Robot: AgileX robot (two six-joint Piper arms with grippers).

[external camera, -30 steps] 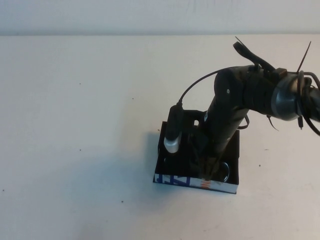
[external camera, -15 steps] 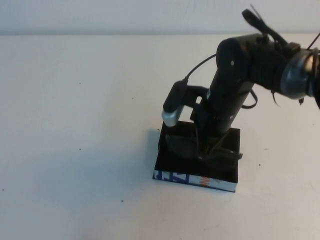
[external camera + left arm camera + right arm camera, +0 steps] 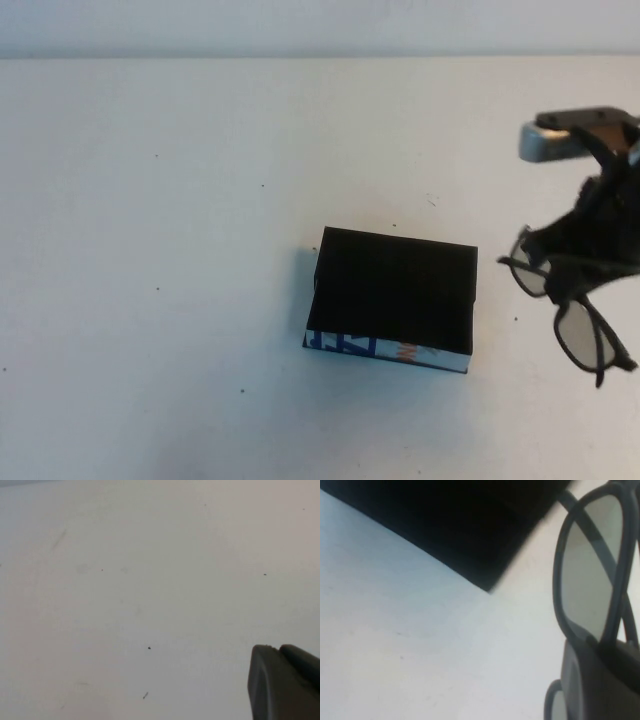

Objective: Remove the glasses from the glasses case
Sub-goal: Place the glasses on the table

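Note:
The black glasses case point(image 3: 393, 296) lies on the white table near the middle, its front edge printed white, blue and orange. My right gripper point(image 3: 585, 262) is at the right edge, to the right of the case, shut on the black-framed glasses point(image 3: 578, 325), which hang below it above the table. In the right wrist view the glasses point(image 3: 592, 580) sit clamped at their bridge, with the case point(image 3: 455, 525) behind. My left gripper point(image 3: 285, 680) shows only as a dark fingertip over bare table in the left wrist view; it is out of the high view.
The white table point(image 3: 150, 250) stretches to the left and front of the case, with a few small dark specks. A pale wall runs along the far edge.
My right gripper has lifted out of the case with the glasses and swung right, clear of the case. The case has stayed in place.

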